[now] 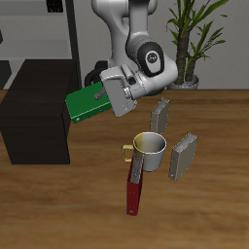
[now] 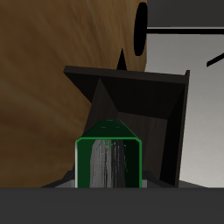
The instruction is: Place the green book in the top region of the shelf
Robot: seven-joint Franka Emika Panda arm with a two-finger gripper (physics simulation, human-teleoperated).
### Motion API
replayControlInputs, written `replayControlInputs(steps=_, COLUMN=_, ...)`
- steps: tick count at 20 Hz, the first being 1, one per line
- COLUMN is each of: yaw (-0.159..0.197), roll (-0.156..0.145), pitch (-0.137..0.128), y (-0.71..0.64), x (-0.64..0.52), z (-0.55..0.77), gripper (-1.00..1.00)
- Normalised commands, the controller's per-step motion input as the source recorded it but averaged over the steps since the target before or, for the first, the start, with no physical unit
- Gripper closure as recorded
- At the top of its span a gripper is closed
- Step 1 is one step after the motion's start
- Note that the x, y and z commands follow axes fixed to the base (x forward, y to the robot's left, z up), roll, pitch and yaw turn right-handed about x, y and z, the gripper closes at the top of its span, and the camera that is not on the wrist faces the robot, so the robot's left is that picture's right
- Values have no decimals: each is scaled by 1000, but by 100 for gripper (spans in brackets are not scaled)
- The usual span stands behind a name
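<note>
Holding the green book (image 1: pixel 88 102) by one end, the jaws (image 1: pixel 116 94) are closed on it and carry it clear of the table (image 1: pixel 58 209), tilted, with its free end reaching toward the shelf (image 1: pixel 37 112). In the wrist view the green book (image 2: pixel 108 161) juts straight out from the jaws, and the shelf (image 2: pixel 140 96) lies just beyond its far end, the dark open compartment close ahead. Below the jaws and nearer the table's front edge stands a white mug (image 1: pixel 150 152) with a yellow handle, and a dark red book (image 1: pixel 135 187) stands on edge just in front of it. Two grey books (image 1: pixel 182 155) stand upright on the far side of the mug from the shelf. A potted plant (image 1: pixel 192 39) rises behind the arm.
</note>
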Motion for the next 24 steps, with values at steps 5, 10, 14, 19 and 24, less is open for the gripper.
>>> replayControlInputs(steps=5, yaw=-35, roll=-64, pitch=0, y=-262, x=67, z=142, gripper=100)
replayControlInputs(steps=10, yaw=-26, roll=-35, pitch=12, y=-196, x=69, z=35, gripper=100)
replayControlInputs(steps=14, yaw=-22, roll=-19, pitch=6, y=-172, x=129, z=60, gripper=100)
replayControlInputs(steps=19, yaw=-24, roll=0, pitch=36, y=-82, x=25, z=-9, gripper=100)
replayControlInputs(steps=24, yaw=8, roll=10, pitch=18, y=-113, x=150, z=-66, gripper=100)
